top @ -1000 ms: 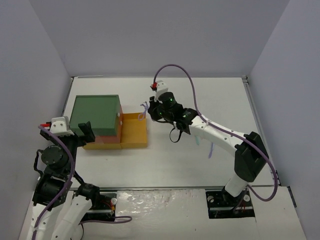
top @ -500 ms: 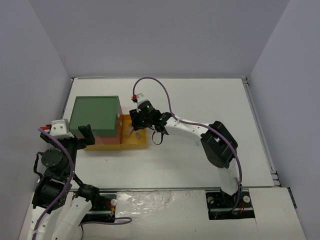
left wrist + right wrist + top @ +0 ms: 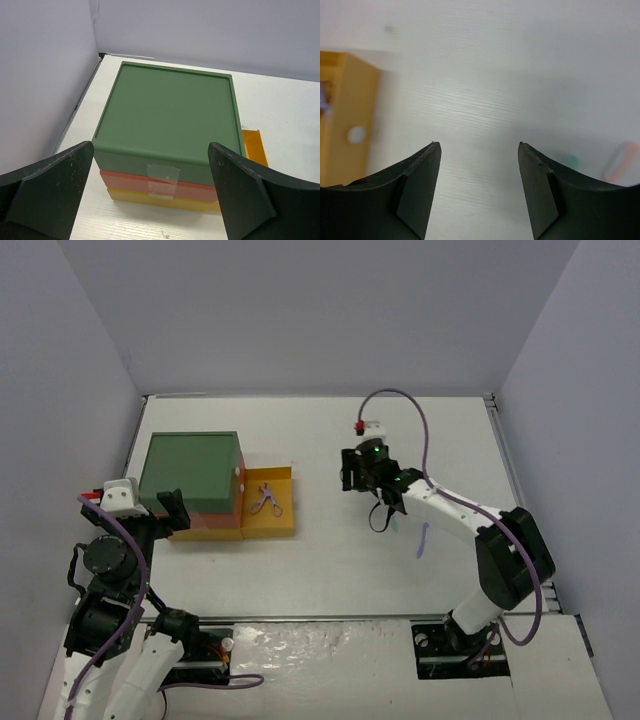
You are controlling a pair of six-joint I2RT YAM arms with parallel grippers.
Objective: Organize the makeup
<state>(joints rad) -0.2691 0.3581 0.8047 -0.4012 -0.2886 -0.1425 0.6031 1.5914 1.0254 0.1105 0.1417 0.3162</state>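
Note:
The lavender scissor-like tool (image 3: 266, 500) lies in the pulled-out yellow drawer (image 3: 285, 518) of the drawer box (image 3: 190, 468). My right gripper (image 3: 348, 472) hovers to the right of the drawer over bare table. It is open, and in its wrist view the right gripper (image 3: 479, 144) has nothing between its fingers. A lavender stick (image 3: 422, 540) and a mint stick (image 3: 397, 525) lie on the table by the right arm. My left gripper (image 3: 150, 145) stands wide open and empty, just in front of the box (image 3: 170, 110).
The box is stacked green over red over yellow, with tape on its front (image 3: 164, 180). The yellow drawer (image 3: 345, 120) shows at the left of the right wrist view. White walls close the table on three sides.
The right gripper carried the lavender tool over the yellow drawer, opened and let it go there. It then drew back to the right. The left arm has not moved.

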